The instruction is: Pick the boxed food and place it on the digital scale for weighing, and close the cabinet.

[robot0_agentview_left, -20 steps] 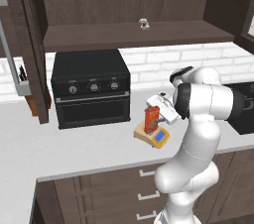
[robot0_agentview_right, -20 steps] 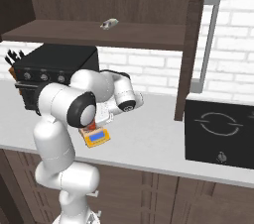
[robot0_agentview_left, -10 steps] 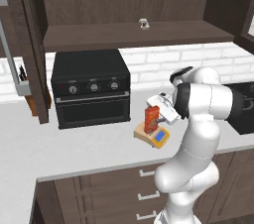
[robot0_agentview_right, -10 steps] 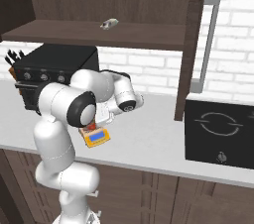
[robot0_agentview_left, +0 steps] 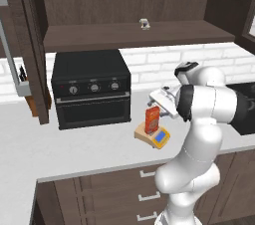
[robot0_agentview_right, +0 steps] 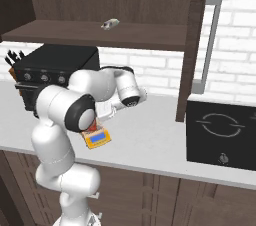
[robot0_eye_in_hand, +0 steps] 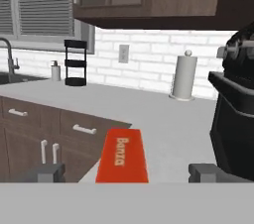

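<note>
Left base view: box [robot0_agentview_left: 152,119] upright on scale [robot0_agentview_left: 154,136], long axis vertical, printed face toward the camera and a little right. Scale on the counter [robot0_agentview_left: 74,149] just right of the black oven [robot0_agentview_left: 91,88], blue display facing the counter's front edge. Gripper [robot0_agentview_left: 160,102] just above and beside the box top, partly masked by the white forearm; jaws hard to read here. Cabinet door [robot0_agentview_left: 31,45] swung out at far left, hanging edge-on in front of the oven's left side. Small pale object [robot0_agentview_left: 144,24] on the shelf [robot0_agentview_left: 134,35] above.

Right base view: scale [robot0_agentview_right: 97,137] on the counter [robot0_agentview_right: 150,140], mostly behind the arm's elbow, yellow body and blue display peeking out. Box [robot0_agentview_right: 92,129] seen as a sliver of red just above the scale. Cabinet door [robot0_agentview_right: 192,40] open, edge toward the camera, silver bar handle [robot0_agentview_right: 210,35] on its right. Oven [robot0_agentview_right: 52,72] at left, stovetop [robot0_agentview_right: 220,130] at right.

Hand view: box [robot0_eye_in_hand: 122,155] rising from the bottom edge between the two fingertips [robot0_eye_in_hand: 45,172], label lettering running along its length, long axis standing vertical. Gripper [robot0_eye_in_hand: 124,173] spread wide, clear gaps on both sides of the box, no contact. Oven [robot0_eye_in_hand: 233,114] at right.
</note>
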Available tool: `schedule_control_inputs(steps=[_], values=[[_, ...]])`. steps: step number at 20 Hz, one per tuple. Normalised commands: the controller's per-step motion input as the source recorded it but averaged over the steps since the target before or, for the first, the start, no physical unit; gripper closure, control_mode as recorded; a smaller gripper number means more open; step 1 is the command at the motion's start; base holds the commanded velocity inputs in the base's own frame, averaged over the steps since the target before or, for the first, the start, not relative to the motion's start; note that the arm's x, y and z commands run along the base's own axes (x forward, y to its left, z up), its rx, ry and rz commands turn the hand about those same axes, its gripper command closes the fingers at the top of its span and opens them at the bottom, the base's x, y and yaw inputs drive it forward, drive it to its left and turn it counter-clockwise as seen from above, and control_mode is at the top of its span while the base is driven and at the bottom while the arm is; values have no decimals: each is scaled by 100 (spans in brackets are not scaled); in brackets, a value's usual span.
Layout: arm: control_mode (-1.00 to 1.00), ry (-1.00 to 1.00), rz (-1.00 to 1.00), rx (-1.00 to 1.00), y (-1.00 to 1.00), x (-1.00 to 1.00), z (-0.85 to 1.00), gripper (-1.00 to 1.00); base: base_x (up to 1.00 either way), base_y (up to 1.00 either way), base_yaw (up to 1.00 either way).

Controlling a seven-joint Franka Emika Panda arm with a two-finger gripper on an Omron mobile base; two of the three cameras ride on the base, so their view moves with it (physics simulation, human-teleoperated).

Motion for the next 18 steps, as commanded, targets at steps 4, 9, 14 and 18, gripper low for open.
schedule_control_inputs(steps=[4,9,14,18], values=[[-100,-5,0,0,-11,-30,45,-100,0,0,0],[-100,-16,0,0,-4,-53,55,-100,0,0,0],[-100,-12,-3,0,0,-52,64,-100,0,0,0],[-100,-4,-10,0,0,-68,48,-100,0,0,0]])
